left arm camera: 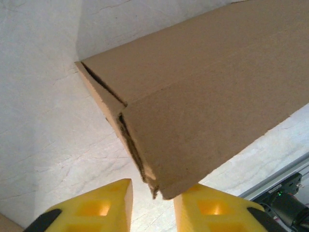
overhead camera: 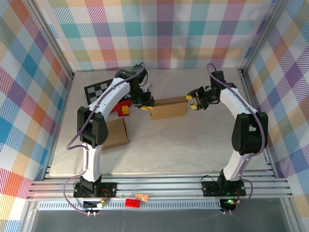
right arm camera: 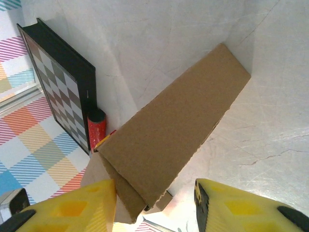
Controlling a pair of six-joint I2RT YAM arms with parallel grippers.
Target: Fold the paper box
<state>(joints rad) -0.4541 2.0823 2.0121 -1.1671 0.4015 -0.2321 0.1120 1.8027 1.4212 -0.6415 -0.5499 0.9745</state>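
The paper box (overhead camera: 168,108) lay just above the middle of the overhead frame, with a gripper at either end.
We saw the left gripper (left arm camera: 153,209) at the bottom of its wrist view, yellow fingers parted and clamping nothing. The box's ragged corner hung over the gap and overlapped the finger at lower right. We found the right gripper (right arm camera: 155,208) spread wider, the box's end lying between its fingers, against the one at lower left and clear of the other. A checkerboard (right arm camera: 58,82) and a red cylinder (right arm camera: 96,128) sat at the left of that frame.
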